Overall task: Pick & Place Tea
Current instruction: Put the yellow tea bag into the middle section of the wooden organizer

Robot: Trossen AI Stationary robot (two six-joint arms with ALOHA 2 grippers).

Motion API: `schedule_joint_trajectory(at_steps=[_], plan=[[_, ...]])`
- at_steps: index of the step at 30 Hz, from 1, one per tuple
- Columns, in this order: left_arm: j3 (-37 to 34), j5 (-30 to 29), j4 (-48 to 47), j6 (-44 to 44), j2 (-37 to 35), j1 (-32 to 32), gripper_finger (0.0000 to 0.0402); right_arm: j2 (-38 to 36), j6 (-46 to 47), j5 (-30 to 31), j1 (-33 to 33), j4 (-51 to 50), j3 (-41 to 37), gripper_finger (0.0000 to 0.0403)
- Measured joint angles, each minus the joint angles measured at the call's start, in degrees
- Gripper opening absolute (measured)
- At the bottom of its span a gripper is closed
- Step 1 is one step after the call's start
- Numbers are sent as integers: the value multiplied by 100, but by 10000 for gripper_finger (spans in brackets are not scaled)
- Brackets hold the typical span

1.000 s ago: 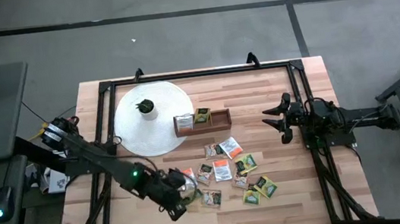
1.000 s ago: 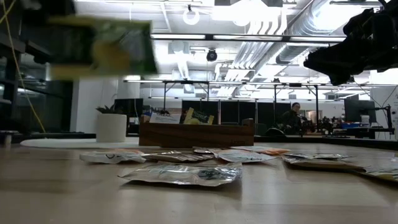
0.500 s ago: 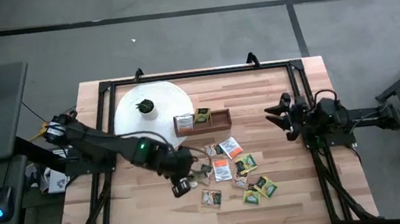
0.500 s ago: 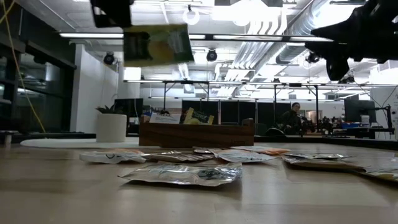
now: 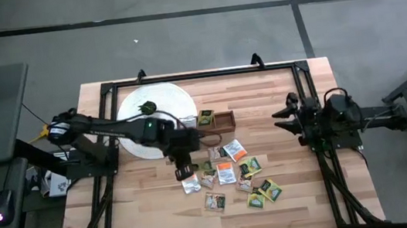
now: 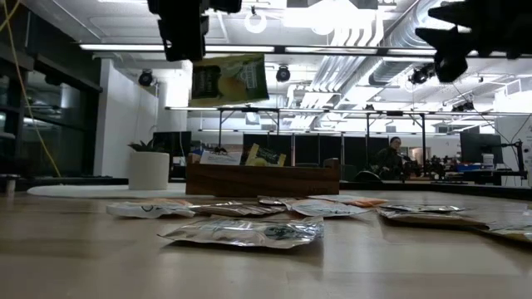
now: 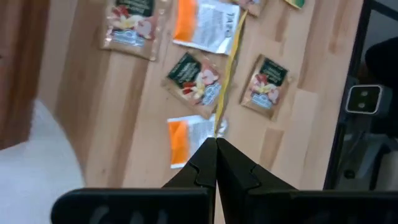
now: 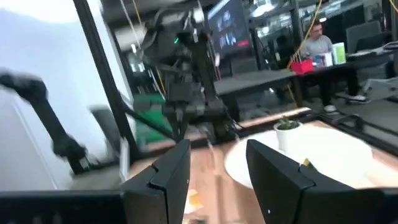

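Already two sachets stood in the wooden box [image 5: 206,122], while the left gripper [image 5: 181,166], fingers clamped on a green-and-yellow sachet [image 6: 228,80], hung near it above the counter [image 5: 291,196], leaving many loose sachets [image 5: 234,174]; the right gripper [image 5: 291,117] waited, fingers parted and empty.

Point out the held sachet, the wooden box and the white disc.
held sachet [image 6: 229,80], low view, middle of its green-and-yellow face.
wooden box [image 6: 262,179], low view, front wall.
white disc [image 5: 174,99], high view, bare part near its rim.
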Motion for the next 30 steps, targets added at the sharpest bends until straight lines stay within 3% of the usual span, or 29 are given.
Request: schedule_joint_trajectory(at_steps=[9,19,24,30], plan=[[1218,-131,-1606,1379,514,688,0,2116,-513,142,-2,-2412,2314,153],[3404,-887,-3655,2733,1926,793,0,4828,-556,-790,-2,-3676,4376,153],[3903,-1247,-3614,2892,2208,683,0,5704,-698,-927,-2,-3855,4886,153],[4114,-1687,-3592,2760,2218,663,0,6286,-664,-926,-2,-3768,4924,153]])
